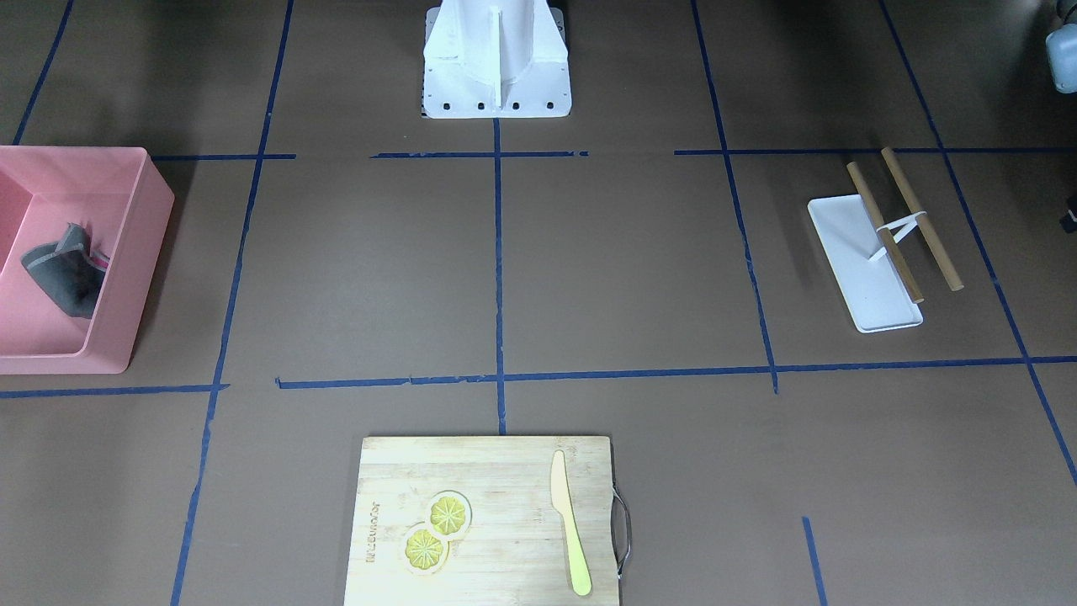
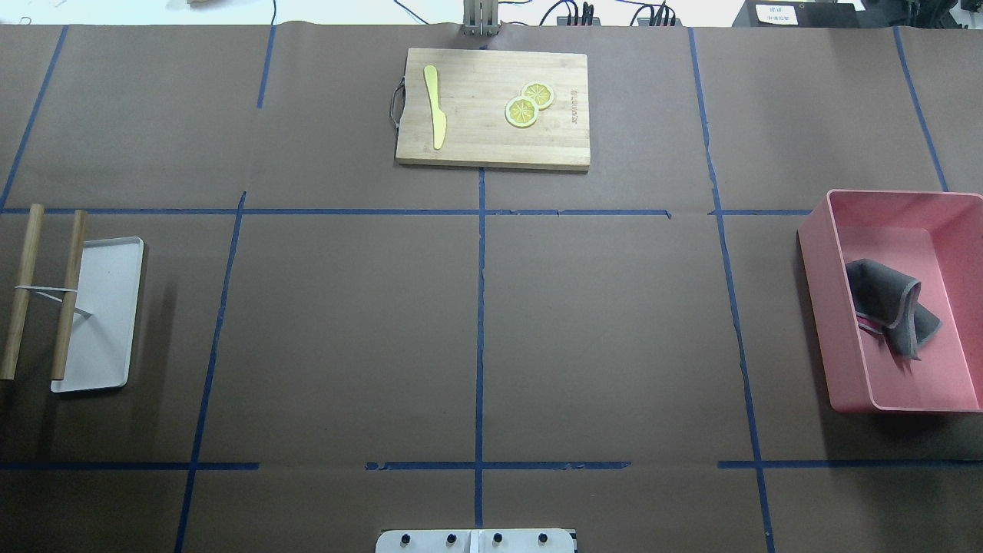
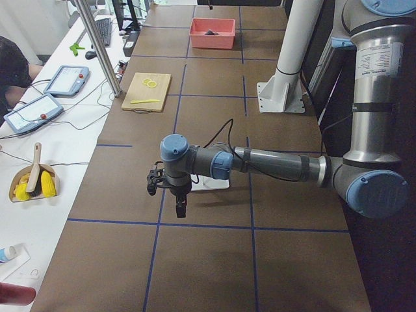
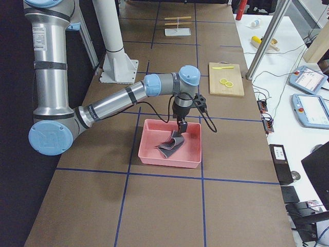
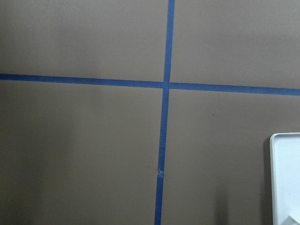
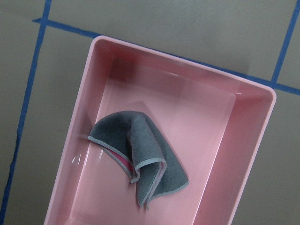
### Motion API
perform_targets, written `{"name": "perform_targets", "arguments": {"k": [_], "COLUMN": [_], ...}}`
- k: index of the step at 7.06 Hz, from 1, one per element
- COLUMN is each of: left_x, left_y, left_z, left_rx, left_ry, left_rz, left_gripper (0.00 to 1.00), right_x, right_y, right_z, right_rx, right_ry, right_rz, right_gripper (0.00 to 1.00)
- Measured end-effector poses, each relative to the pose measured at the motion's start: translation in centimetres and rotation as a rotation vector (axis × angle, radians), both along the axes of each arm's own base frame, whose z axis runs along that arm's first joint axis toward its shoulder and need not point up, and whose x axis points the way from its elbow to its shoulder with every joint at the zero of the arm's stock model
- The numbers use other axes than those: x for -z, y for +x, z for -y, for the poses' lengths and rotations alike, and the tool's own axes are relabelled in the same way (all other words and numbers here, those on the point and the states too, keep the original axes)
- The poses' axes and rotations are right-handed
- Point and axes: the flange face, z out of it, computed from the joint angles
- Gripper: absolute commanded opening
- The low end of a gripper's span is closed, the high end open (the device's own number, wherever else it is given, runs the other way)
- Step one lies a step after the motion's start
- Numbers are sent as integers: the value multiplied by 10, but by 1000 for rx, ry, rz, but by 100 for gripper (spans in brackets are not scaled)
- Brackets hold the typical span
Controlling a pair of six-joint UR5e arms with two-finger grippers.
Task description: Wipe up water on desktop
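Cloth (image 2: 883, 299), grey and crumpled, lies in the pink bin (image 2: 825, 322) on the taped brown table (image 2: 345, 330), at the robot's right. Right jaws hang over it, left jaws hang near the white tray (image 2: 107, 307); both are apart.

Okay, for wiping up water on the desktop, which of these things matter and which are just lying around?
For the job: desktop; grey cloth; pink bin holding it; right end effector over the bin. No water shows.
Lying about: cutting board; lemon slices; yellow knife; white tray; two sticks.
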Motion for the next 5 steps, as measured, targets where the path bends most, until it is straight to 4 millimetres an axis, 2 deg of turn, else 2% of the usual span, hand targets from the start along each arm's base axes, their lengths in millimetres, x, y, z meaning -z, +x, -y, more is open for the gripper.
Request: {"name": "perform_targets", "arguments": {"k": [1, 3, 4, 5], "left_x": [-8, -40, -52, -55], "left_y": [0, -6, -24, -45], "left_z": [0, 4, 4, 2], "left_rx": [-34, -100, -92, -61], "left_ry": [6, -1, 3, 9], "left_rz": [-2, -68, -93, -102], "left_gripper": [100, 100, 100, 100], "right_x": [-21, -85, -113, -127], "right_y": [15, 50, 64, 74], "right_z": [11, 23, 21, 21], "right_rx": [-38, -113, -144, -166], "right_ry": [11, 34, 30, 28], "right_rz": [25, 92, 133, 156], "right_gripper": [100, 100, 100, 100]}}
